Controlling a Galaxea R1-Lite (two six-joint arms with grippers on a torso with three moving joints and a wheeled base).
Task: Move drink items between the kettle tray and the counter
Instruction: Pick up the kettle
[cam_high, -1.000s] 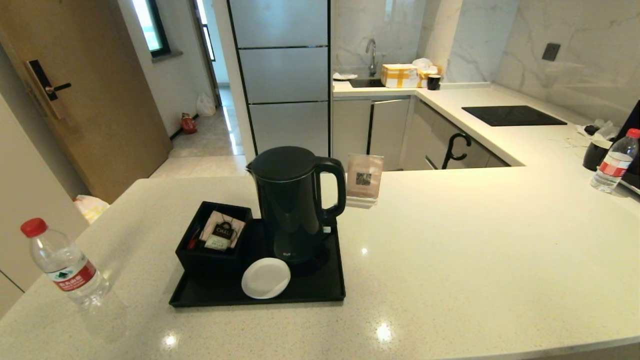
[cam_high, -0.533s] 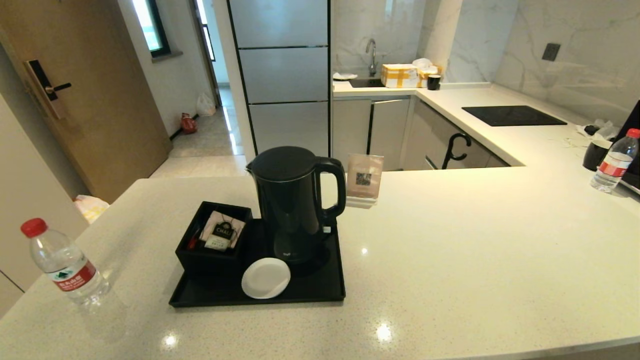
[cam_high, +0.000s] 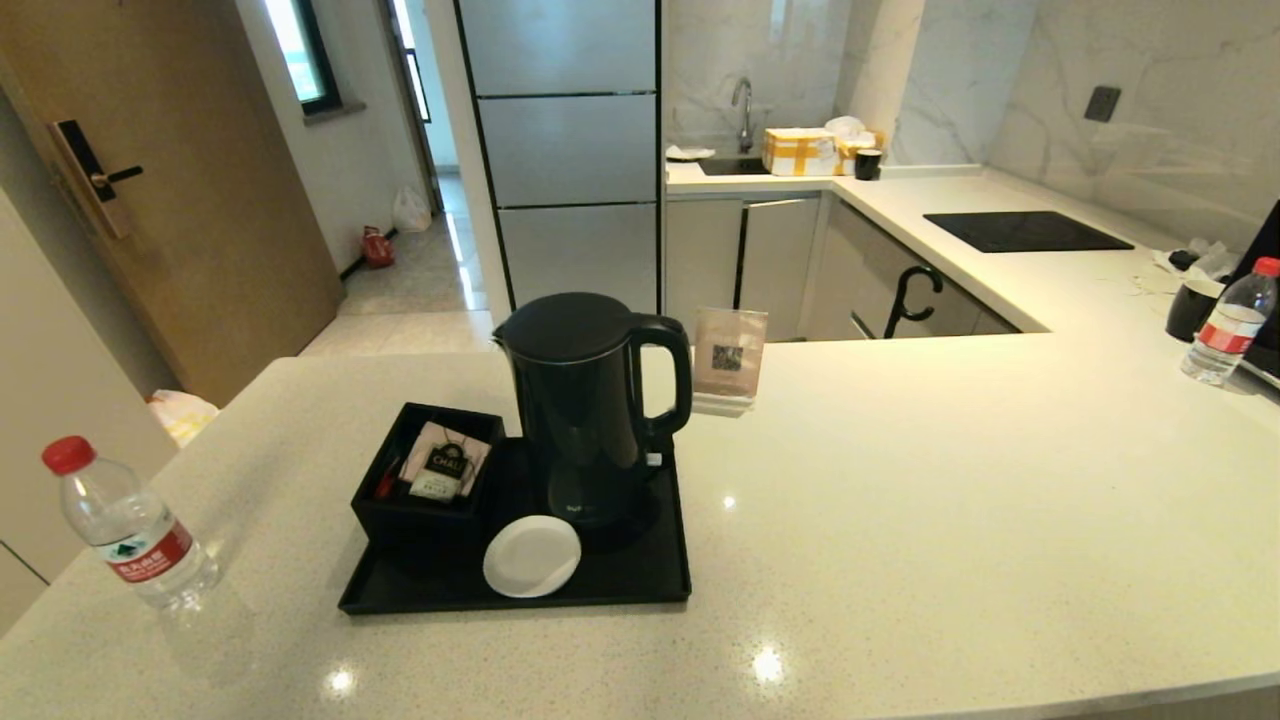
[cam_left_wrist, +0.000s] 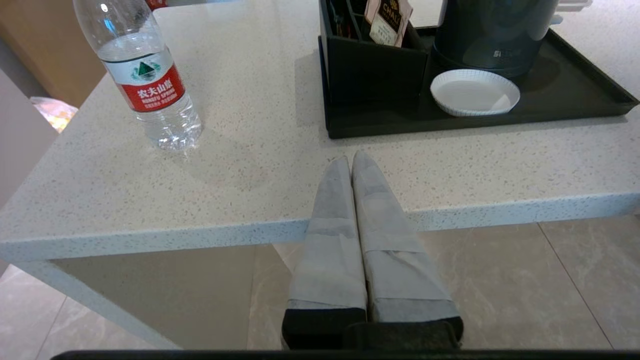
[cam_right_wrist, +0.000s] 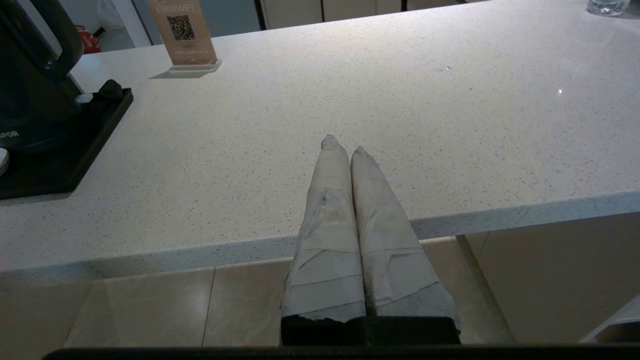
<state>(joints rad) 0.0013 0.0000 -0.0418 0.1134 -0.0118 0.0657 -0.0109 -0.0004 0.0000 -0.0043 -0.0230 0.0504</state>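
Two clear plastic bottles with red caps stand on the speckled stone surface (cam_high: 900, 480): one near bottle (cam_high: 128, 528) on our left, one far bottle (cam_high: 1228, 322) on our right. One tall black kettle (cam_high: 590, 405) stands on the flat black tray (cam_high: 640, 585), beside one square box (cam_high: 425, 480) and one round white coaster (cam_high: 532, 556). Our left gripper (cam_left_wrist: 351, 159) and right gripper (cam_right_wrist: 342, 145) hang at the surface's near edge, jaws pressed shut, holding nothing.

Two water bottles (cam_high: 130, 532) (cam_high: 1229, 322) stood, one kettle (cam_high: 590, 405), one tray (cam_high: 640, 575), one coaster (cam_high: 531, 556), one box (cam_high: 425, 500), two grippers (cam_left_wrist: 350, 159) (cam_right_wrist: 342, 144).
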